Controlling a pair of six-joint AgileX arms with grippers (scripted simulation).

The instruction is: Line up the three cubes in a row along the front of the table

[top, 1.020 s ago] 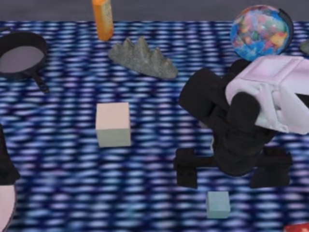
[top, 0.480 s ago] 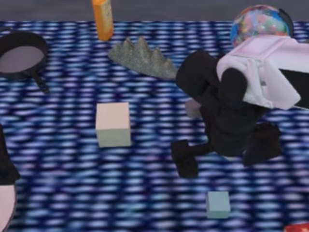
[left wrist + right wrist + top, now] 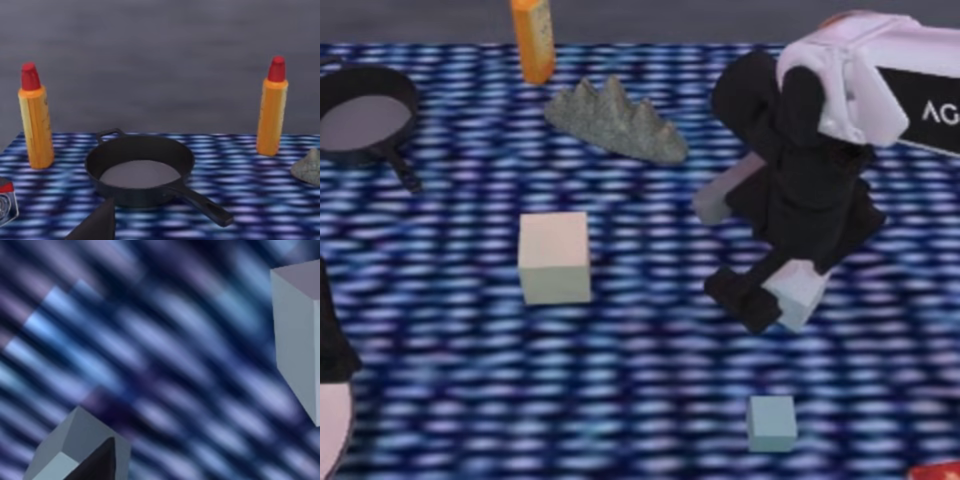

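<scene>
Swung back, right gripper (image 3: 772, 296) is near grey-lavender cube (image 3: 798, 293).

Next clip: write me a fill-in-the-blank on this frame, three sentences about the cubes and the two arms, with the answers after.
1. The cube nearest the table's front edge is the small ____ one.
2. The arm reaching over the grey-lavender cube is the ____ arm, its right gripper low beside that cube.
3. The large cream-pink cube sits to the top view's ____ of the grey-lavender cube.

Missing words: teal-grey; right; left
</scene>
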